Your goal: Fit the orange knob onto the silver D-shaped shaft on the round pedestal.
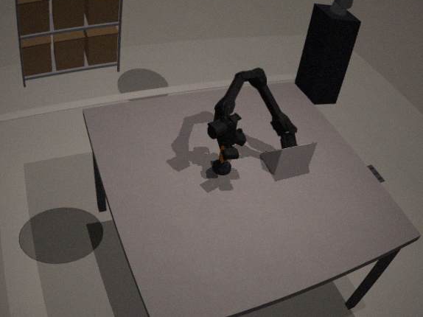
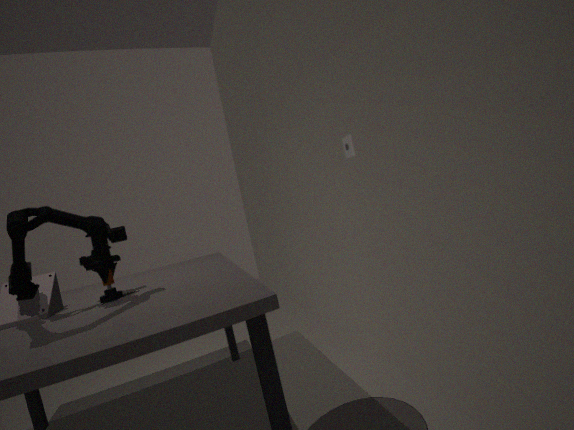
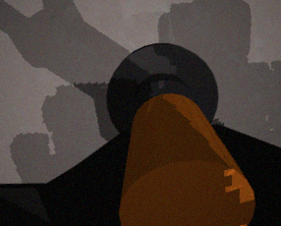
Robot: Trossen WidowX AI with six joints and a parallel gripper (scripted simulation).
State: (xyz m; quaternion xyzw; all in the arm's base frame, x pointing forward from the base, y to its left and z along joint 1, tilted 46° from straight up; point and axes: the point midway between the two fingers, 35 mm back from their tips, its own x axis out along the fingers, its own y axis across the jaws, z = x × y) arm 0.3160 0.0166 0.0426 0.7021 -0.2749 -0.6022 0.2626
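Orange knob (image 1: 221,155) (image 2: 110,278) (image 3: 182,162) is clamped in the claw (image 1: 222,155) (image 2: 109,281) (image 3: 170,136), held above the dark pedestal (image 1: 222,167) (image 2: 111,296) (image 3: 201,93), lower left in the exterior view.

Dim light falls across my pale counter (image 1: 258,228) (image 2: 165,310), held on dark legs (image 1: 372,280) (image 2: 267,370). From above, a metal rack (image 1: 70,32) of brown boxes (image 1: 68,53) stands at eleven o'clock, a black pedestal (image 1: 328,55) at one. In the exterior view, a small plate (image 2: 348,146) marks the grey wall (image 2: 425,195), right of centre.
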